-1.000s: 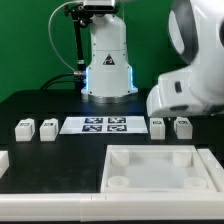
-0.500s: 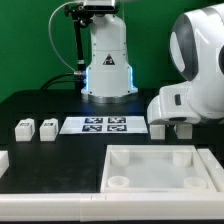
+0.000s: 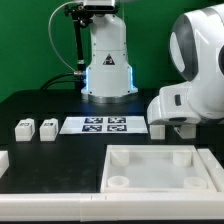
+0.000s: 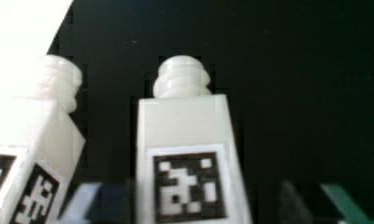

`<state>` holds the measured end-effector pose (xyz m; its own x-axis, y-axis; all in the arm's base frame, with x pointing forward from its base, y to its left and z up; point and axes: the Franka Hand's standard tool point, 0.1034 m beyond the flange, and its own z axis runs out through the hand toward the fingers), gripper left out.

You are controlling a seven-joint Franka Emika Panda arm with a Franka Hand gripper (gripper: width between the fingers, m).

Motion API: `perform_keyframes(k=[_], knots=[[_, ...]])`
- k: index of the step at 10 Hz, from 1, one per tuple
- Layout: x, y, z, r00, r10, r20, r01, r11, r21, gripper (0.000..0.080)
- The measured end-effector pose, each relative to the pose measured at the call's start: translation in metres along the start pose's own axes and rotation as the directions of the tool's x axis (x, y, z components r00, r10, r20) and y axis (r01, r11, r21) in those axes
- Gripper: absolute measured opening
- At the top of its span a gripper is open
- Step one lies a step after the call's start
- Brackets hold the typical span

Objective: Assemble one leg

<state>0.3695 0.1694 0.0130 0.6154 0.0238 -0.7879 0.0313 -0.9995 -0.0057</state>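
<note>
In the wrist view one leg (image 4: 187, 130), a white peg with a rounded tip and a black-and-white tag, stands between my gripper's (image 4: 216, 200) spread fingers, with a gap on each side. The gripper is open. A second leg (image 4: 31, 140) stands close beside it. In the exterior view the arm hangs low over the right pair of legs. Both legs of that pair (image 3: 157, 127) show, one partly hidden behind the gripper (image 3: 183, 128). Two more legs (image 3: 23, 128) (image 3: 47, 128) stand at the exterior view's left.
The marker board (image 3: 100, 125) lies between the two pairs of legs. The large white square tray (image 3: 160, 150) with round corner sockets lies in front. A white piece (image 3: 3, 160) shows at the left edge. The robot's base (image 3: 108, 60) stands behind.
The arm has come down over the right pair of legs, now partly covering one of them. It has held still over the last half second.
</note>
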Motion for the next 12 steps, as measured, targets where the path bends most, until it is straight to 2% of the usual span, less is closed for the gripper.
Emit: perform_keyframes(k=[1, 5, 6, 7, 8, 9, 10, 11, 12], knots=[[0.000, 0.000, 0.000, 1.000, 0.000, 0.000, 0.000, 1.000, 0.000, 0.0288], [0.000, 0.000, -0.002, 1.000, -0.001, -0.002, 0.001, 1.000, 0.001, 0.0288], [-0.009, 0.007, -0.022, 0.999, -0.036, 0.024, 0.036, 0.999, 0.000, 0.0288], [-0.021, 0.014, -0.056, 0.998, -0.055, 0.030, 0.055, 0.998, 0.002, 0.0288], [-0.035, 0.019, -0.081, 0.996, -0.087, 0.017, 0.087, 0.996, 0.005, 0.0290], [-0.043, 0.021, -0.089, 0.997, -0.080, 0.007, 0.080, 0.997, 0.004, 0.0290], [-0.051, 0.020, -0.086, 0.998, -0.062, -0.017, 0.062, 0.998, -0.004, 0.0290], [-0.052, 0.020, -0.083, 0.998, -0.069, -0.012, 0.069, 0.998, -0.005, 0.0290], [-0.037, 0.021, -0.089, 0.991, -0.094, -0.092, 0.095, 0.995, 0.006, 0.0290]])
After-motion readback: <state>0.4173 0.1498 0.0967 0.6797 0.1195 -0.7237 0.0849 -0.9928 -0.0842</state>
